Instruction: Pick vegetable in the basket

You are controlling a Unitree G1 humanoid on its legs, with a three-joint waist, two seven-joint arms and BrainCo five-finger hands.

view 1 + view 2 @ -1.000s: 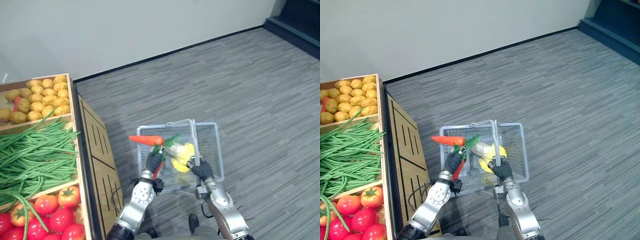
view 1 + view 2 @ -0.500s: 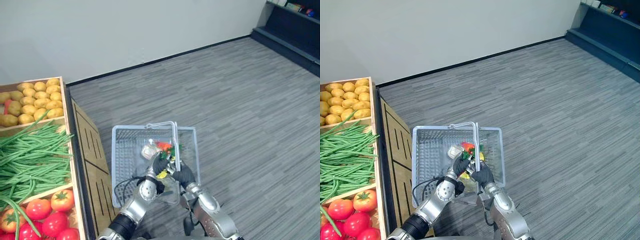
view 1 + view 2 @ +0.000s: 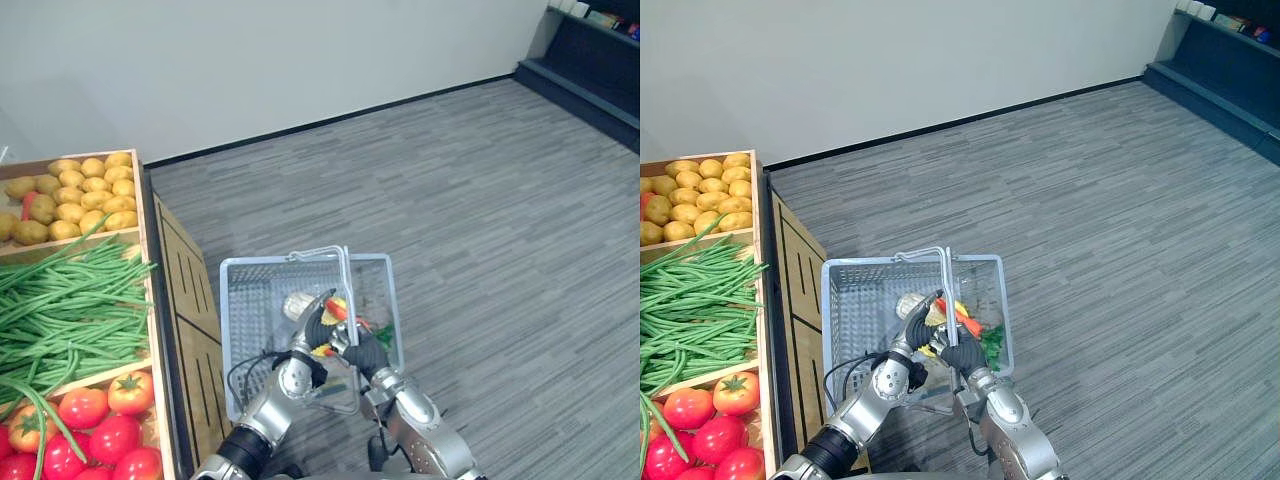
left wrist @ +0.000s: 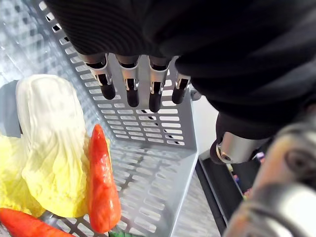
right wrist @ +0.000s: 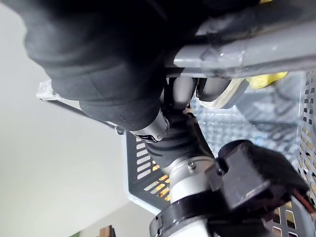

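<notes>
Grey carpet floor (image 3: 480, 200); plain pale wall (image 3: 250, 60); wooden produce stand (image 3: 185, 290) left.

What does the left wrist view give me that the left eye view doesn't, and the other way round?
Left wrist view: the left hand has its fingers straight, holding nothing, above the basket; inside, a carrot lies against the cabbage. Left eye view: the right hand is curled round the handle, and beside the basket is a stand with potatoes, green beans and tomatoes. Both: the basket, the orange and pale yellow vegetables in it, and the left hand over it.
</notes>
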